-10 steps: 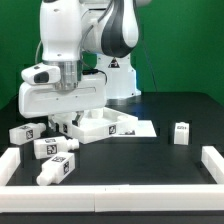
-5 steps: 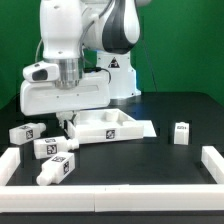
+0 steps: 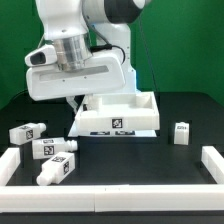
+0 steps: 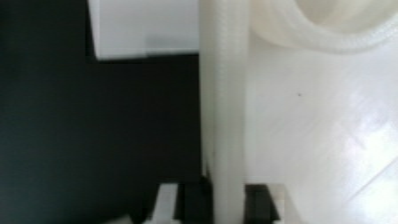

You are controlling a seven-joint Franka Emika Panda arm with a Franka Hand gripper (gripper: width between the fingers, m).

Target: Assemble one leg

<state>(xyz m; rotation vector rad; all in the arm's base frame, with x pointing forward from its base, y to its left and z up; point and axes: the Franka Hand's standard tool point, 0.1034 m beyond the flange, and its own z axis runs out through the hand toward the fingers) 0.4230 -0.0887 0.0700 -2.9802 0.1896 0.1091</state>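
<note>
My gripper (image 3: 84,102) is shut on the rim of the large flat white panel (image 3: 120,112) and holds it lifted and tilted above the table, its tagged edge facing the camera. In the wrist view the panel's rim (image 4: 222,120) runs between my two fingers (image 4: 171,203), and my gripper (image 4: 217,203) is closed on it. Three white tagged legs lie at the exterior view's left: one (image 3: 27,131), one (image 3: 50,148) and one (image 3: 57,168). Another leg (image 3: 181,133) lies at the exterior view's right. None of them touches the gripper.
A white rail (image 3: 110,195) runs along the table's front, with short white walls at the exterior view's left (image 3: 8,165) and right (image 3: 212,160). The arm's base (image 3: 115,60) stands behind the panel.
The panel lay flat on the table; now the gripper has risen with it and its near edge is tilted up. The middle leg at the left has shifted slightly left; the other legs have not moved.
</note>
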